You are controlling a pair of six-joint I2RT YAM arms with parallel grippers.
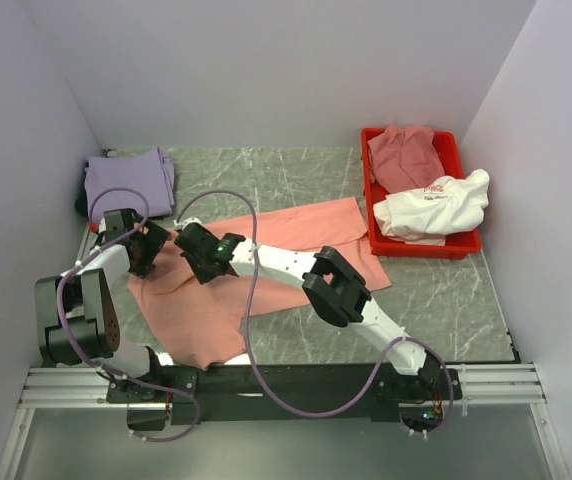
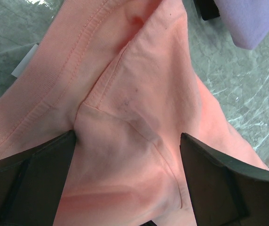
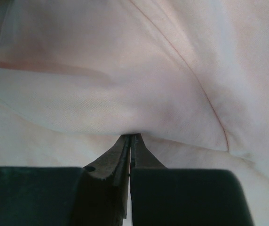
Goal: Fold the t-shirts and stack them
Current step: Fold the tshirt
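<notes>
The salmon-pink t-shirt lies spread and rumpled across the middle of the table. My left gripper is over its left part, open, with one finger on each side of the cloth near a seam. My right gripper is just to the right of it, low on the same shirt. Its jaws are shut with the tips pinching a fold of the pink cloth. A folded lavender t-shirt lies at the back left, and its corner shows in the left wrist view.
A red plastic bin stands at the back right, holding a dusty rose t-shirt and a white t-shirt with red print. White walls close in three sides. The marble tabletop shows behind the pink shirt.
</notes>
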